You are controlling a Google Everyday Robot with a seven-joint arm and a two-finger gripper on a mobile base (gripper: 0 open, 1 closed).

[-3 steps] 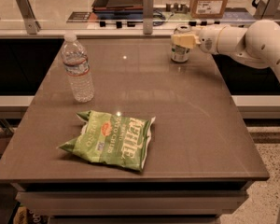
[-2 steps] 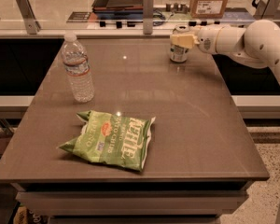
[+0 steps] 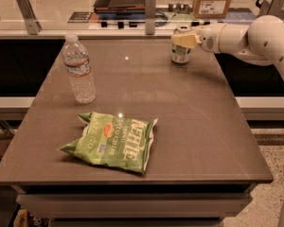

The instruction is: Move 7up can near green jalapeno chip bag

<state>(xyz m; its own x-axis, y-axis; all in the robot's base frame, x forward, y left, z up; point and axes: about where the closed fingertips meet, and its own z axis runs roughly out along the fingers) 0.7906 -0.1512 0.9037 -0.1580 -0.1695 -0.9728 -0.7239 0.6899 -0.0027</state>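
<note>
**A:** Quick pass. What's on the left?

**B:** A water bottle, upright on the left part of the table. It isn't a task thing.

**A:** And the bag?

**B:** The green jalapeno chip bag lies flat near the front edge, left of centre. It's in front of the bottle and not touching it.

**A:** The can?

**B:** The 7up can stands upright at the far right of the tabletop, close to the back edge. It's well apart from the bag.

**A:** Gripper?

**B:** The gripper comes in from the right and sits at the can's upper half, overlapping it. It's clamped on the can.

**A:** Progress?

**B:** Early, I'd say. The reach looks done, and the can seems to sit on the table, unlifted. What's left is to carry the can toward the front left, and set it beside the bag, clear of the bottle.
</note>
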